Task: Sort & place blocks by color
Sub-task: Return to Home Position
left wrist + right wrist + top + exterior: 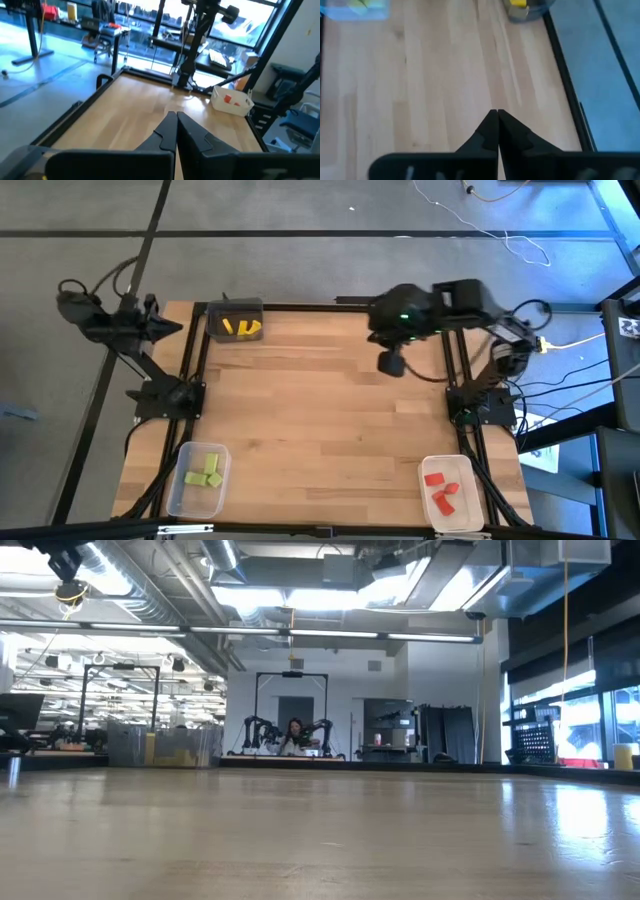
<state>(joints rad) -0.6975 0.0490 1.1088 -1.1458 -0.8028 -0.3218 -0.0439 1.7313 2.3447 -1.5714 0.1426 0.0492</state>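
All blocks sit sorted in bins in the high view: yellow blocks in the dark bin at the far left corner, light green blocks in the clear bin at the near left, red blocks in the white bin at the near right. My left gripper is shut and raised over the table's left edge. My right gripper is shut, raised over the far right part of the table, holding nothing. Its wrist view shows the yellow blocks and green blocks. The left wrist view shows the red blocks.
The bins stand at three corners: dark bin, clear bin, white bin. A black frame borders the wooden table. The low view looks across bare tabletop to a person seated far off in the room.
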